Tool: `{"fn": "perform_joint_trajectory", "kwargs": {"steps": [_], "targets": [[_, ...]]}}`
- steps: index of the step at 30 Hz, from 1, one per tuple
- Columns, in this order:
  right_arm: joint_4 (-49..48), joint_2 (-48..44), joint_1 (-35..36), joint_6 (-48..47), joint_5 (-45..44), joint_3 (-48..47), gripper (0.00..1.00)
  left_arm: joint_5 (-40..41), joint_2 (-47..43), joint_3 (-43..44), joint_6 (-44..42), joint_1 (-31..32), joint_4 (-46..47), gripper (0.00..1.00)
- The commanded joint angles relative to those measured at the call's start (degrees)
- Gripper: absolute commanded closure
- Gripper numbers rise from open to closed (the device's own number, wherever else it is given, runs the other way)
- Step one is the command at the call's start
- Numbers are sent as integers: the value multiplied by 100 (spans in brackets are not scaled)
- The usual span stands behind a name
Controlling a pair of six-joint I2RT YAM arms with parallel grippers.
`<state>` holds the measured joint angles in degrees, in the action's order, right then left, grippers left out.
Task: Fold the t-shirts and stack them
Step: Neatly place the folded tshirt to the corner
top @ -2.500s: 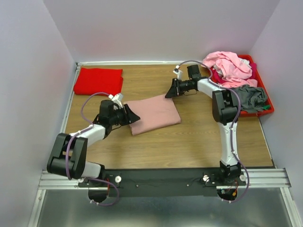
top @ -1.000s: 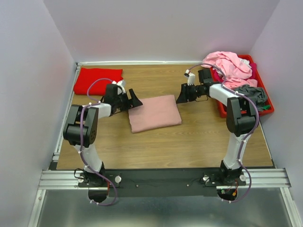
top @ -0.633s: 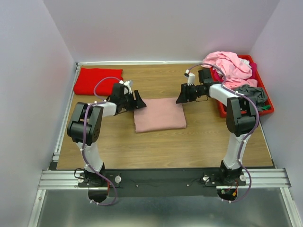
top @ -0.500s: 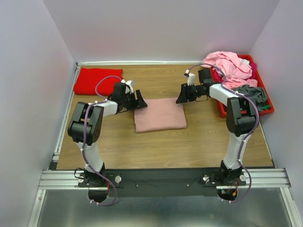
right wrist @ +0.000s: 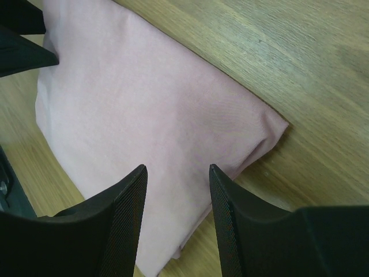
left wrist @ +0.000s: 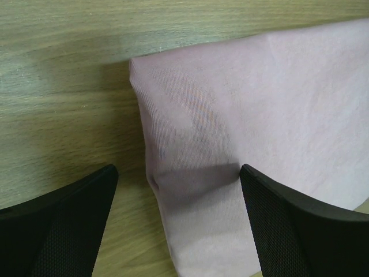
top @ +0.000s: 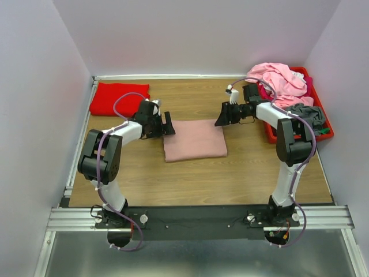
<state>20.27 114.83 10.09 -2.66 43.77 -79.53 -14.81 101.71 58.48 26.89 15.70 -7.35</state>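
At pink t-shirt (top: pixel 194 140) edges, spread jaws

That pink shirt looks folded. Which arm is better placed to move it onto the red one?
Likely left. The left claw, open, straddles the edge of the pink shirt on the side facing the folded red shirt. The right claw, also open, hovers at the opposite corner, farther from the red shirt.
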Motion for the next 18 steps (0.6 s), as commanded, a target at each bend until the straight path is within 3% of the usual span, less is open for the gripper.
{"fn": "perform_joint_trajectory", "kwargs": {"steps": [1, 13, 16, 18], "targets": [[38, -241, -68, -95, 193, 86, 45, -267, 402, -451, -254, 38, -1040, 5], [29, -294, -209, -69, 299, 104, 45, -1340, 1246, -223, -343, 723, -978, 12], [38, -277, -218, -60, 343, 104, 45, -1235, 1325, -275, -378, 732, -1066, 17], [38, -276, -218, -51, 360, 95, 45, -1217, 1369, -302, -413, 741, -1119, 27]]}}
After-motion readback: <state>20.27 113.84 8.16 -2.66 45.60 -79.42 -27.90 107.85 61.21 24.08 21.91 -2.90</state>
